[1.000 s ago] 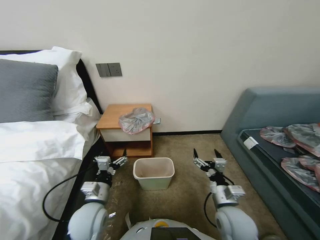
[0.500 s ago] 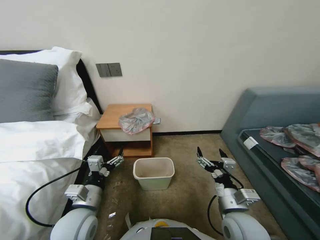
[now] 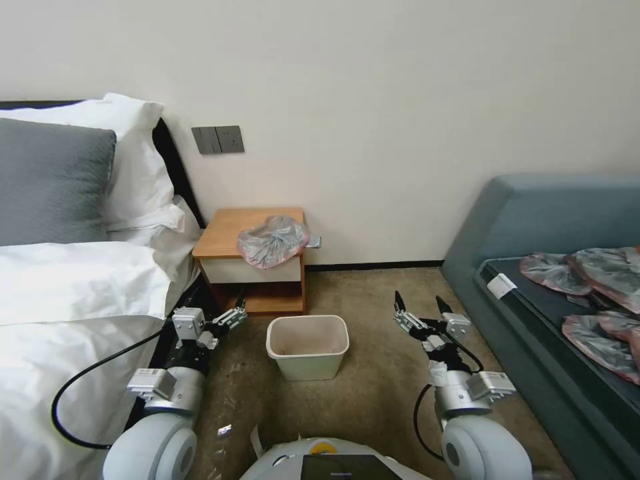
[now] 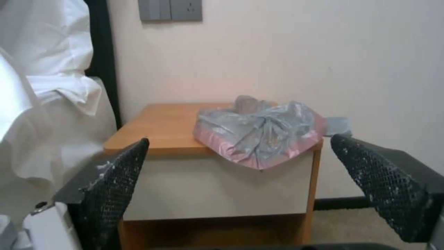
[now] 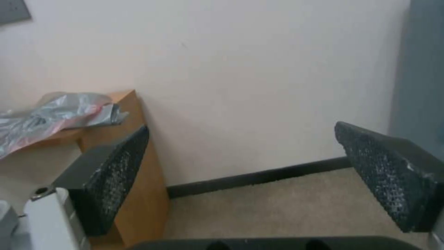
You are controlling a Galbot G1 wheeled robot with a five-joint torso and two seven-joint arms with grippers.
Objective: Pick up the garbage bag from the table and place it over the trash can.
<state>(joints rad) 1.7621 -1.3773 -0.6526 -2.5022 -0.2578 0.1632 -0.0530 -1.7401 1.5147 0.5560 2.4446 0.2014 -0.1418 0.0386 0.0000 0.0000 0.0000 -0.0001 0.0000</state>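
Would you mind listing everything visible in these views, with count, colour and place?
garbage bag: one, grey with pink rim, on the table's front right, overhanging the edge
table: one, orange-brown top, against the wall beside the bed
trash can: one, cream, on the carpet before the table
flattened bags: several, grey-pink, on the sofa
sofa: one, blue-grey, right
bed: one, white linen, left
wall switches: grey, above the table
left gripper: open, low left of the can
right gripper: open, right of the can

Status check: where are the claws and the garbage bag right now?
Left claw and right claw open, low, flanking the trash can. Garbage bag untouched on the table. Nothing in the way.
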